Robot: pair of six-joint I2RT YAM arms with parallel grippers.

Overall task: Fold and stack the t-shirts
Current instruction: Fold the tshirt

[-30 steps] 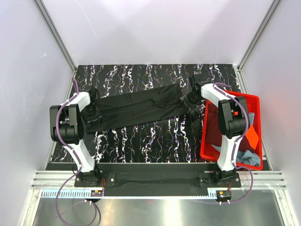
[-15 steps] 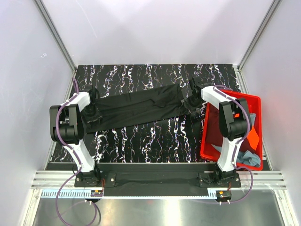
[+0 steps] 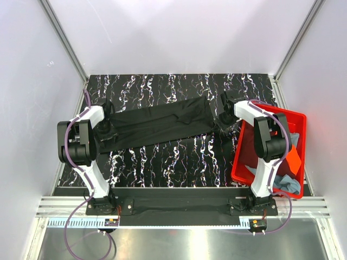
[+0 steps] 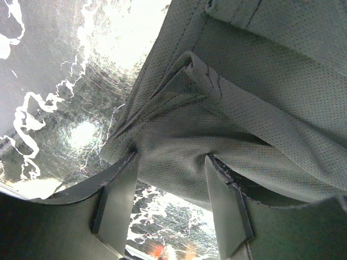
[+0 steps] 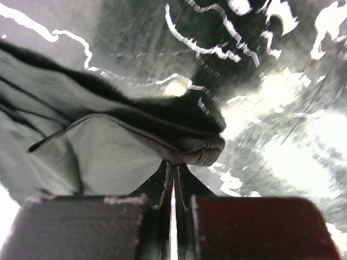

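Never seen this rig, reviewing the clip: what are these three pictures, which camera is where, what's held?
Two robot arms are bolted at the near edge of a marbled table. The overhead picture looks down from above and behind them; the other two come from a camera on each wrist. A black t-shirt lies stretched across the table between them. The right claw is shut on one end. The left claw straddles the other end, fingers apart. A red bin by the right arm holds an orange shirt and a grey-blue shirt.
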